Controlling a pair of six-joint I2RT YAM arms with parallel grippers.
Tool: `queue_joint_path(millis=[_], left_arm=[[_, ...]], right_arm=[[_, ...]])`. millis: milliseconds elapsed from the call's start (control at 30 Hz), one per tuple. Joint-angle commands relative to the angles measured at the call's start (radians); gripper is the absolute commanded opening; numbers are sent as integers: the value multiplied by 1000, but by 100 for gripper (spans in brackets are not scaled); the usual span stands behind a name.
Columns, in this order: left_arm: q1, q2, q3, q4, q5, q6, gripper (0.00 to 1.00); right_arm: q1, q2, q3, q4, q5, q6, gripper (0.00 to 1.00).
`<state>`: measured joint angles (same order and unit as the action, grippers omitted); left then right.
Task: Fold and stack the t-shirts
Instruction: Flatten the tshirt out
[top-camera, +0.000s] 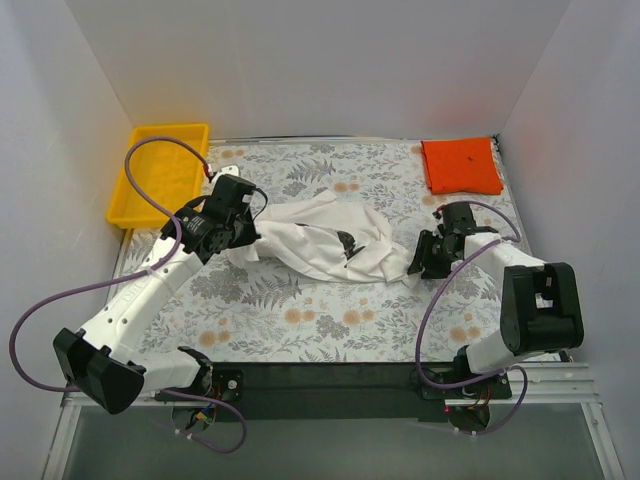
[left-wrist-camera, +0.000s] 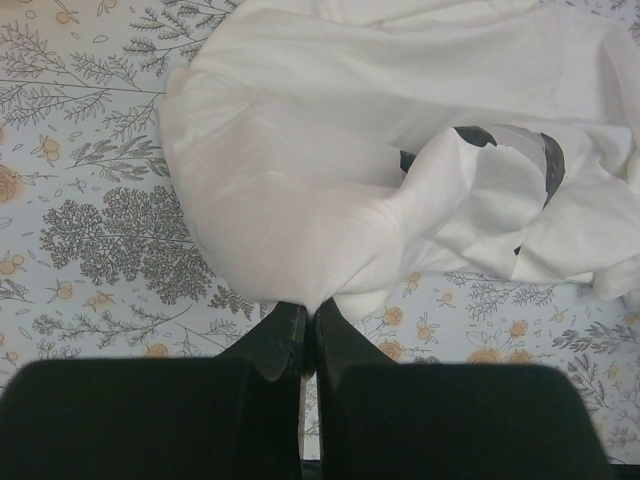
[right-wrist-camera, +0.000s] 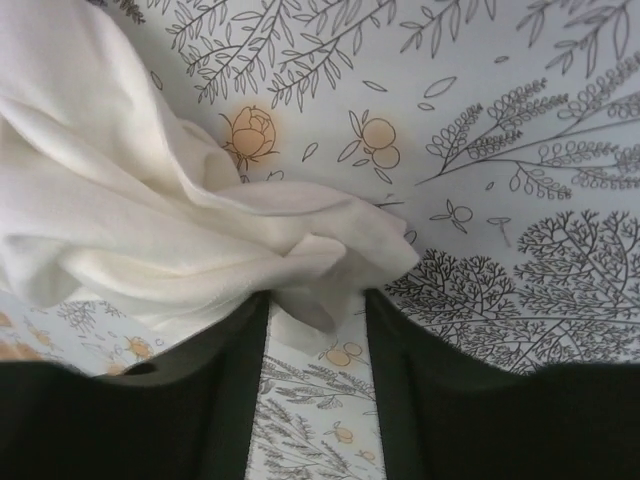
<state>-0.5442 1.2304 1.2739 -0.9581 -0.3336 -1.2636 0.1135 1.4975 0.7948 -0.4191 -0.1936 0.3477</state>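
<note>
The white t-shirt (top-camera: 318, 238) lies crumpled in the middle of the flowered table, with a bit of its black print (top-camera: 347, 245) showing. My left gripper (top-camera: 248, 238) is at its left end, shut on the cloth's edge; in the left wrist view the white t-shirt (left-wrist-camera: 320, 170) runs into the closed tips of the left gripper (left-wrist-camera: 308, 318). At the shirt's right end my right gripper (top-camera: 418, 262) is open. In the right wrist view a fold of the white t-shirt (right-wrist-camera: 150, 230) droops loose between the spread jaws of the right gripper (right-wrist-camera: 316, 300). The orange-red t-shirt (top-camera: 460, 165) lies folded at the far right corner.
A yellow tray (top-camera: 160, 175) sits at the far left, partly off the table's edge. White walls close the table in at the back and on both sides. A black bar runs along the near edge by the arm bases.
</note>
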Motion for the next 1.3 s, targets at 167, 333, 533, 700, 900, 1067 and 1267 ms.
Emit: queue_joint_path(millis=[167, 333, 533, 700, 900, 1067, 1267], left_arm=[[21, -20, 33, -13, -47, 29, 0], [23, -23, 77, -67, -58, 50, 0], [23, -25, 55, -74, 31, 64, 0], [23, 4, 16, -28, 126, 55, 0], [23, 35, -16, 16, 177, 58, 0], [24, 69, -19, 25, 163, 75, 0], [23, 73, -31, 30, 156, 81, 0]], right_arm=[[-14, 88, 179, -21, 173, -32, 1], [-40, 139, 455, -150, 549, -62, 1], [-48, 260, 750, -222, 626, -108, 38], [-31, 199, 638, -208, 401, -110, 57], [32, 50, 322, -132, 172, -119, 56], [165, 4, 163, -60, 160, -76, 55], [304, 89, 195, -44, 284, -33, 55]])
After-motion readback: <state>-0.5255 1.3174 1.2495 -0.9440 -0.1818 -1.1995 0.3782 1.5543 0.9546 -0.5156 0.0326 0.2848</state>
